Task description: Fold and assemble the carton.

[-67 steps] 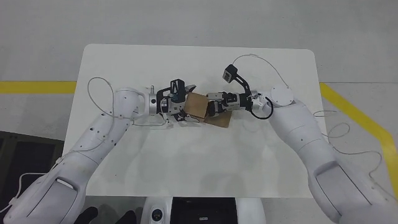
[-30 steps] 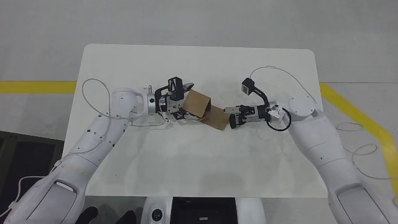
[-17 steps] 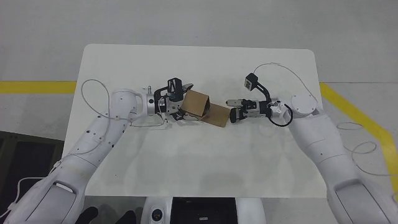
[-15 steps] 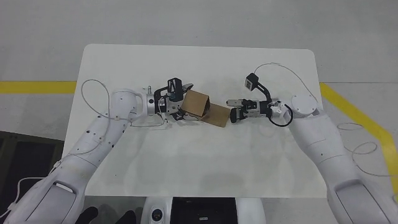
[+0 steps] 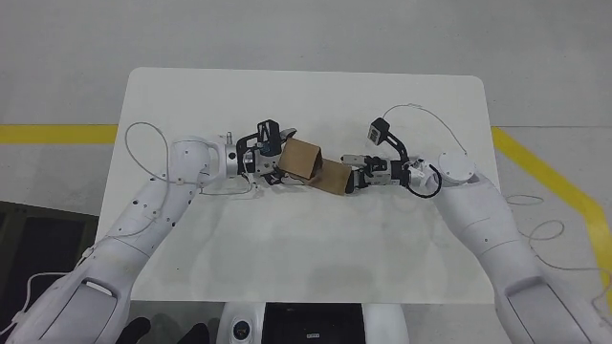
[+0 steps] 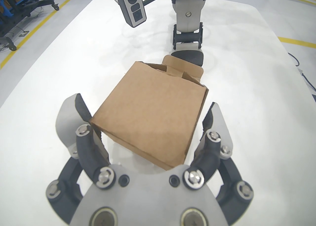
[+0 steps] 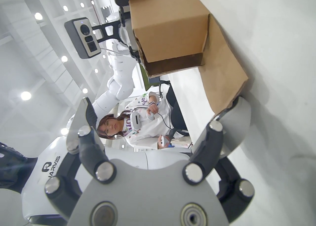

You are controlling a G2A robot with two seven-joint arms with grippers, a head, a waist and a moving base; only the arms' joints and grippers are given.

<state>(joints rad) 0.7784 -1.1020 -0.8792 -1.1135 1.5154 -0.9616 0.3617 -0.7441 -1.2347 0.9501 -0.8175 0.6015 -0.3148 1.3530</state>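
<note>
Carton [image 5: 304,160] is over mid-table [image 5: 191,105], its open flap [image 5: 335,180] lying out to the right. Left gripper [image 6: 145,115] is open around the carton's left end. Right gripper [image 5: 356,174] is spread, one finger at the flap's tip. Best bet: hold the body firm and swing that flap up along its crease.

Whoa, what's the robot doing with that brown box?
It is building a cardboard carton over the white table. The left gripper is open around one end of the carton. The right gripper is open at the other end, one finger by the loose flap. That end is not closed yet.
</note>
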